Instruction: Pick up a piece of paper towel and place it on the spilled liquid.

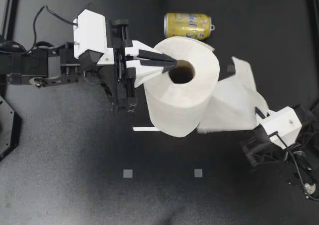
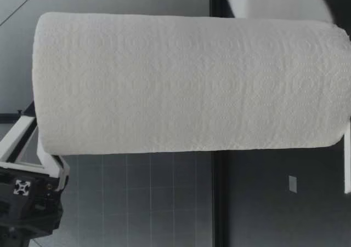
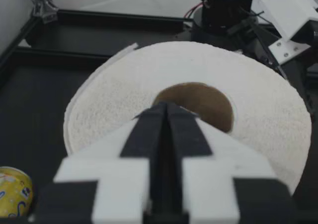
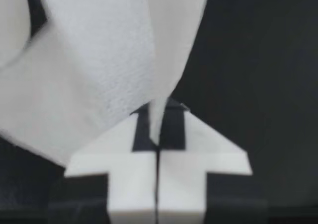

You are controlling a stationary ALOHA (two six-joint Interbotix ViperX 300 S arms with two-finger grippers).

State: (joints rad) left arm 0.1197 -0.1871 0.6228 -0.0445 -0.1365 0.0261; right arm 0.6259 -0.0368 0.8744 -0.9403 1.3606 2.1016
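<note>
Roll (image 1: pixel 182 93) stands upright mid-bench (image 1: pixel 75 160), can (image 1: pixel 188 25) lying on its side just behind it.

Left end effector (image 1: pixel 169 64): fingers closed together, tips bearing down on the roll's top at the edge of the core (image 1: pixel 182 72). Likely an anchor, so the roll won't turn or tip.

Right end effector (image 1: pixel 259 112): pinched on the sheet (image 1: pixel 232 103), which runs from the roll out to it, not yet torn free. Wrist view shows paper clamped between both fingers (image 4: pixel 174 124).

Spill: not visible in any view. Next move probably a tear against the braced roll.
</note>
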